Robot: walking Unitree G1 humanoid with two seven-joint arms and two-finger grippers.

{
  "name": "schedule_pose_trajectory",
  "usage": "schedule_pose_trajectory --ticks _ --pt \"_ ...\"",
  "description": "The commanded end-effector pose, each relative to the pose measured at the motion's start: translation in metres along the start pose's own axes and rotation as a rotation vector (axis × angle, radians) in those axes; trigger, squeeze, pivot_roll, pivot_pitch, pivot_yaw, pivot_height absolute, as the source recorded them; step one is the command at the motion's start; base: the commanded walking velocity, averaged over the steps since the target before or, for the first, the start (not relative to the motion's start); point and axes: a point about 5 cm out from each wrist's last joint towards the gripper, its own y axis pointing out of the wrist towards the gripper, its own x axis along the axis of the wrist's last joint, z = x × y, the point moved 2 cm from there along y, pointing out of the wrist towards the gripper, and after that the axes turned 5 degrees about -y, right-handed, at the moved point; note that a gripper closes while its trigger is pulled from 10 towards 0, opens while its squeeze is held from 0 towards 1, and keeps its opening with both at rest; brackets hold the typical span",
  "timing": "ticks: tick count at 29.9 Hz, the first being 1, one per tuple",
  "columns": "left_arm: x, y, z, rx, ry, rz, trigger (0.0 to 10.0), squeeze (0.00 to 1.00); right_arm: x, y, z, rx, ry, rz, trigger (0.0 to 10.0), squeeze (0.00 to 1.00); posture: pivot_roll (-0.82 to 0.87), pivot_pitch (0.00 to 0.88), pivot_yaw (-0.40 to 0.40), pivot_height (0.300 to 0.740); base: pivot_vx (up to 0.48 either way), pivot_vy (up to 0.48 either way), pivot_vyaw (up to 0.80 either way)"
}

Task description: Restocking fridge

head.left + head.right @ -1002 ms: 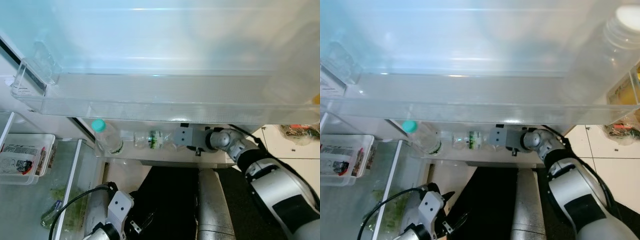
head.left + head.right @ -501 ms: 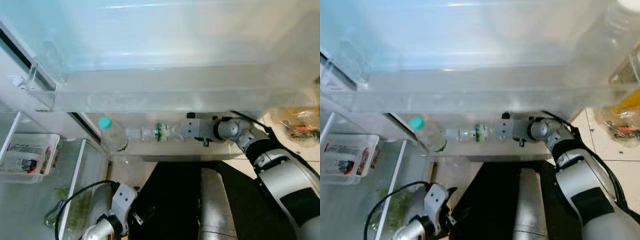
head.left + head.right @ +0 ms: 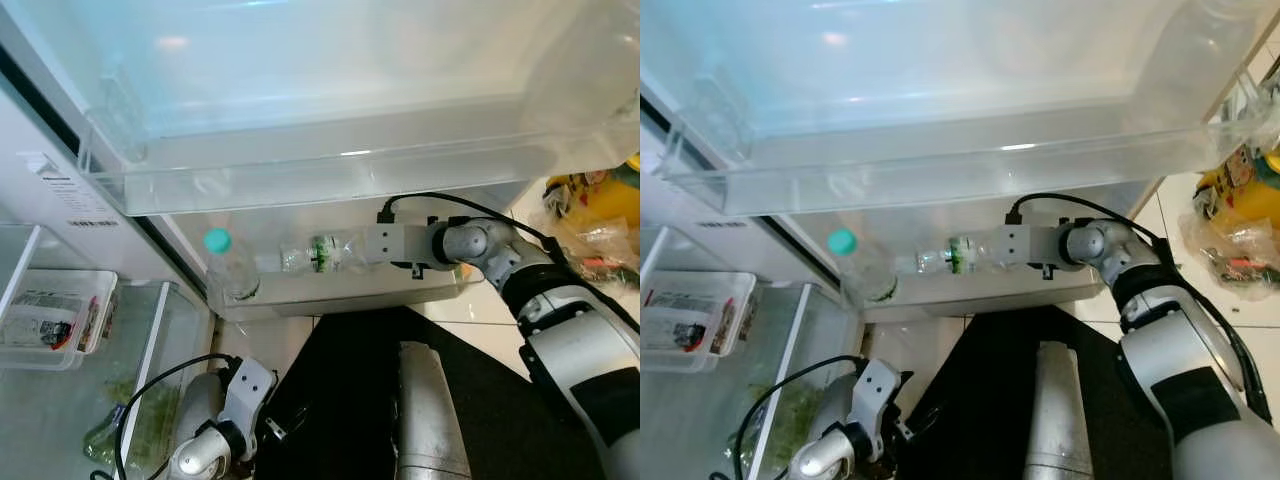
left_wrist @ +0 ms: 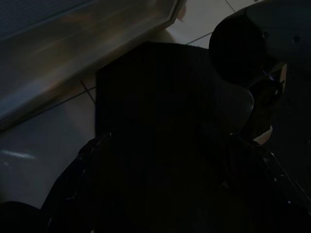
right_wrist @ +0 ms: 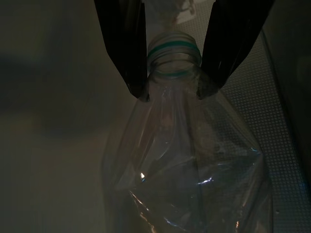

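Observation:
A clear plastic bottle (image 3: 320,254) with a green label lies on its side in the lower door bin (image 3: 340,297) of the fridge. My right gripper (image 3: 347,250) reaches into that bin from the right. In the right wrist view its black fingers (image 5: 127,53) press on both sides of the bottle (image 5: 189,160) just below its green-ringed neck, so it is shut on it. A second clear bottle with a teal cap (image 3: 228,270) stands upright at the bin's left end. My left gripper (image 3: 268,432) hangs low at the bottom left.
A big translucent door shelf (image 3: 330,170) hangs just above the bin. To the left, the fridge interior holds a clear box (image 3: 45,325) and greens (image 3: 110,430) under a glass shelf. Bags of goods (image 3: 600,225) lie on the tiled floor at right.
The fridge door has swung. My right gripper stays shut on the lying bottle, which sits slightly nearer the teal-capped bottle.

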Motion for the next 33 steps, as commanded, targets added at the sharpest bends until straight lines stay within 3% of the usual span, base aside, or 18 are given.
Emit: schedule_pose_trajectory --ticks 1,18,33 --pt "-0.028 -0.011 -0.008 0.006 -0.063 0.098 10.0 0.0 0.001 -0.003 0.0 0.016 -0.01 -0.021 10.0 0.0 0.02 0.315 0.044 0.453 0.0 0.0 0.0" --pt "-0.02 0.002 -0.005 -0.002 -0.048 0.078 10.0 0.0 -0.004 -0.023 -0.004 0.116 0.111 -0.136 10.0 0.0 0.0 0.273 0.035 0.453 0.0 0.0 0.0" --pt "-0.014 0.006 0.001 0.004 -0.029 0.064 10.0 0.0 -0.014 -0.036 0.02 0.283 0.291 -0.239 10.0 0.0 -0.01 0.24 0.03 0.453 0.0 0.0 0.0"
